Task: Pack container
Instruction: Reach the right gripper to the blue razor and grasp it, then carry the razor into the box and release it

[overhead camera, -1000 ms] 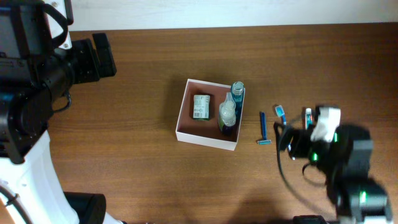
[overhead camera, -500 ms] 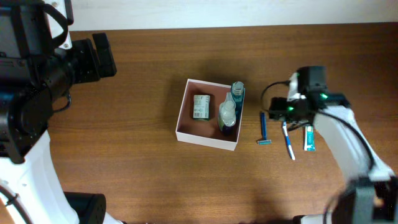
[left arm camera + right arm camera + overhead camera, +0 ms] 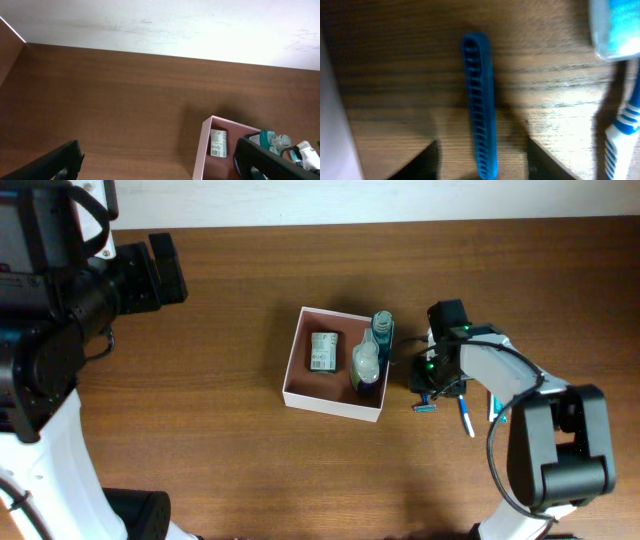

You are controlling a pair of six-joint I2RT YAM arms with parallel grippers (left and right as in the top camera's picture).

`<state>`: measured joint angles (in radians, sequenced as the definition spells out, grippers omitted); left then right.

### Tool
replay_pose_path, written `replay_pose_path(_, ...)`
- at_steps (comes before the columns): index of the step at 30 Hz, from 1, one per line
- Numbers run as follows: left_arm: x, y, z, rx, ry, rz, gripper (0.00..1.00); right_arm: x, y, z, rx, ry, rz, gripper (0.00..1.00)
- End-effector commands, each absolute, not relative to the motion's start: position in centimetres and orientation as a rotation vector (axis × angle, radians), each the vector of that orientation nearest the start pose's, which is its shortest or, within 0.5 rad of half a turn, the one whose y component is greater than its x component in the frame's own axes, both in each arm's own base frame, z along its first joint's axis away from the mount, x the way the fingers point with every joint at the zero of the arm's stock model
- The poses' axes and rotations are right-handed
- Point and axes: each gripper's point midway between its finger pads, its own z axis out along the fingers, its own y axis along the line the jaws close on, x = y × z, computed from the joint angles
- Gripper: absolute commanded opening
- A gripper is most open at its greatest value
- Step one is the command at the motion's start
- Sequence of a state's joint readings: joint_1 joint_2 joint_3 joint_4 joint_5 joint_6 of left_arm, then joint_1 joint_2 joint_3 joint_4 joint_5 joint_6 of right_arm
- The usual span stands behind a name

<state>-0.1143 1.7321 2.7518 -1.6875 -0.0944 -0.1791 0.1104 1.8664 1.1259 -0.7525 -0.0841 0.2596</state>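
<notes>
Right pincer (image 3: 481, 146): about half open and closing, holding nothing yet, with one finger (image 3: 422, 162) on each side of the razor.
Razor (image 3: 480, 100): blue, flat on the table (image 3: 200, 430), its handle running straight down the gap between the fingers (the head is out of the wrist view).
Box (image 3: 331, 399): just beside this pincer, on the side away from the toothbrush. It already holds a packet (image 3: 322, 351) and two bottles (image 3: 366, 366).
Toothbrush (image 3: 623, 125) and tube (image 3: 615, 25): on the pincer's other side, near the razor but apart from it.
Left pincer (image 3: 157, 150): wide and empty over bare wood, with the box ahead of it and to one side.
Step in hand: most likely picking up the razor.
Doing it well: come straight down with the handle centred. Close only once the tips are almost on the wood, since the handle is thin and low. Keep the outer finger off the toothbrush, and lift above the box wall before moving across.
</notes>
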Motion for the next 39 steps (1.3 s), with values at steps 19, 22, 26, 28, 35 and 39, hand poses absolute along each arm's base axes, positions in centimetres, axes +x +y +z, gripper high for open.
replay_pose_path(19,33.3,-1.9,46.2,-0.123,2.234,-0.037,0.99,33.1,5.2,15.0,0.205,2.767,0.182,0.04)
replay_pose_path(22,33.3,-1.9,46.2,-0.123,2.234,-0.037,0.99,32.2,8.4,19.8,-0.079,2.643,0.294,0.04)
replay_pose_path(26,33.3,-1.9,46.2,-0.123,2.234,-0.036,0.99,29.7,14.7,24.5,-0.632,2.4,0.405,0.04)
replay_pose_path(28,33.3,-1.9,46.2,-0.123,2.234,-0.037,0.99,28.0,17.5,24.8,-0.907,2.293,0.392,0.04)
replay_pose_path(35,33.3,-1.9,46.2,-0.123,2.234,-0.036,0.99,26.5,22.3,20.7,-1.492,2.103,0.219,0.04)
replay_pose_path(39,33.3,-1.9,46.2,-0.123,2.234,-0.037,0.99,28.9,22.9,16.9,-1.602,2.109,0.127,0.04)
